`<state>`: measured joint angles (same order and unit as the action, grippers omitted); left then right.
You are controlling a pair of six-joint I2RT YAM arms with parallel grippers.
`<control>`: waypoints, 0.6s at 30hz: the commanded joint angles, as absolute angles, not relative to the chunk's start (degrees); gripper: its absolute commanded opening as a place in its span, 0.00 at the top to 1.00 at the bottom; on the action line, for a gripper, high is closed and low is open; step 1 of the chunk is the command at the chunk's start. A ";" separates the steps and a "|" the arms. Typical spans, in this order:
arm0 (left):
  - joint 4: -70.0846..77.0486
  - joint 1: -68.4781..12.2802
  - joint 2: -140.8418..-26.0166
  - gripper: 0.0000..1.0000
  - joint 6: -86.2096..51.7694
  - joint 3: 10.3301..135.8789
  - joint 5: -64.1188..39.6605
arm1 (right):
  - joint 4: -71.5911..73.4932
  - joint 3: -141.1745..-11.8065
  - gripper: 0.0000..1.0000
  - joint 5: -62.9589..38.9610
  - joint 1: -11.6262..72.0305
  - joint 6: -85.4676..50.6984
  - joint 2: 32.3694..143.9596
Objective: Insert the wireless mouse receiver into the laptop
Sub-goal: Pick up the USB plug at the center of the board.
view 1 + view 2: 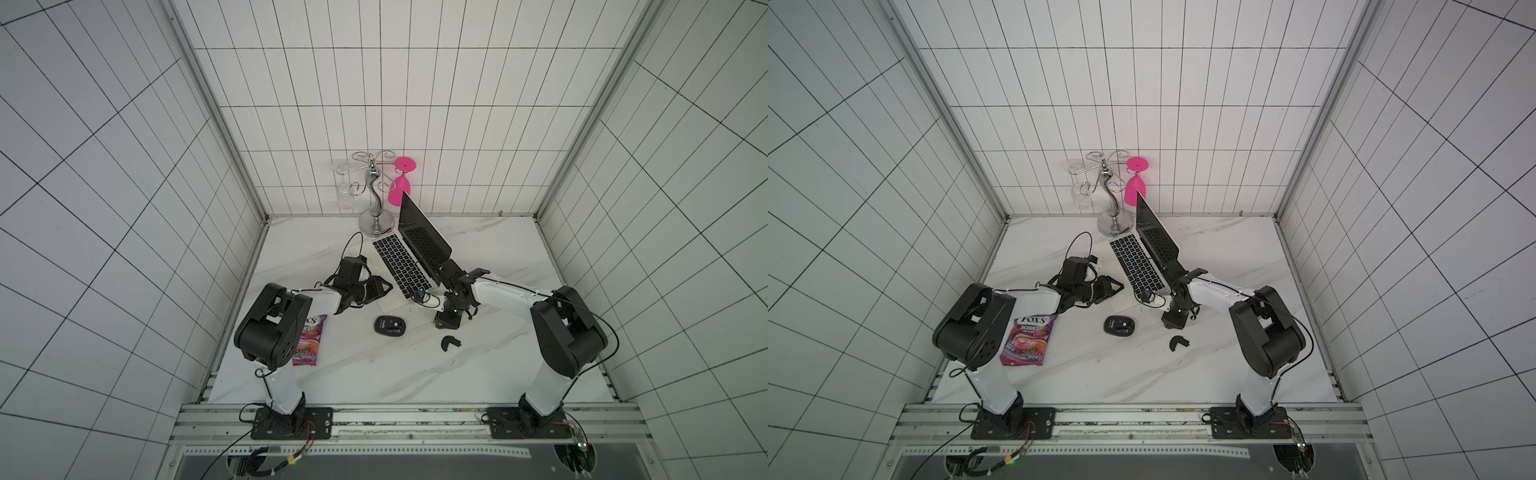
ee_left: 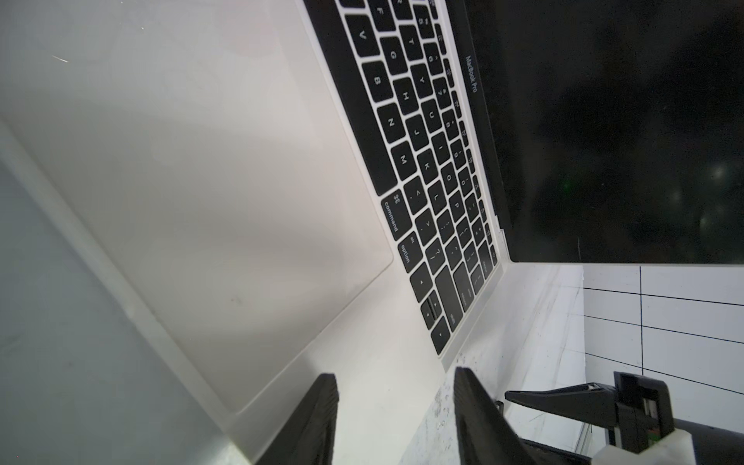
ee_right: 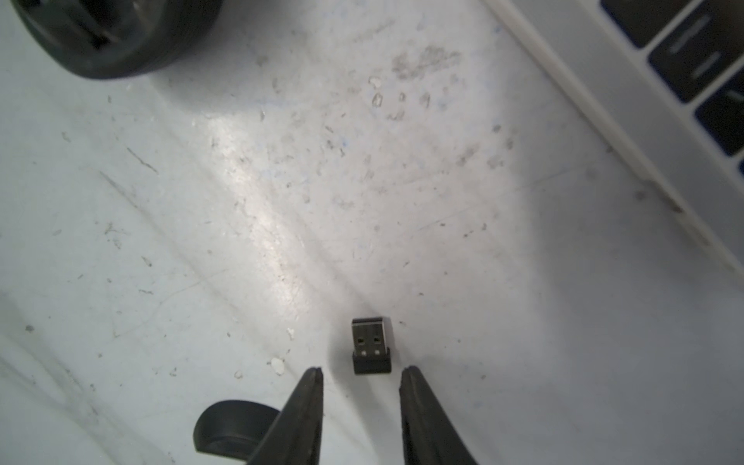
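Note:
The wireless mouse receiver (image 3: pixel 371 346), a tiny black USB dongle, lies flat on the table in the right wrist view. My right gripper (image 3: pixel 362 369) is open just behind it, with a fingertip to each side of the dongle's cap end and neither touching it. The receiver does not show in the top views, where the right gripper (image 1: pixel 445 323) points down at the table beside the laptop's (image 1: pixel 405 266) near corner. The silver laptop (image 2: pixel 201 181) stands open. My left gripper (image 2: pixel 394 373) is open and empty over its palm rest corner.
The black mouse (image 1: pixel 390 325) and the black crescent cover piece (image 1: pixel 449 343) lie on the marble table close to the right gripper. A candy bag (image 1: pixel 309 340) lies by the left arm. A chrome glass rack (image 1: pixel 376 195) with a pink glass (image 1: pixel 401 183) stands behind the laptop.

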<state>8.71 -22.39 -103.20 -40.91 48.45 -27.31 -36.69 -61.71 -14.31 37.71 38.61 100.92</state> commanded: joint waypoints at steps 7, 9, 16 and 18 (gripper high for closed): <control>9.21 -21.89 -105.01 0.53 -40.94 49.27 -28.63 | -36.93 -61.70 0.71 -10.46 39.91 40.32 103.13; 9.20 -21.88 -105.03 0.54 -40.92 49.10 -28.74 | -36.68 -61.59 0.72 -9.53 40.22 40.30 103.71; 9.32 -21.86 -104.85 0.54 -40.87 48.70 -28.65 | -36.23 -61.63 0.76 -7.30 40.96 39.11 105.28; 9.32 -21.80 -104.93 0.54 -40.87 48.69 -28.65 | -35.89 -61.05 0.75 -6.54 41.40 39.07 105.45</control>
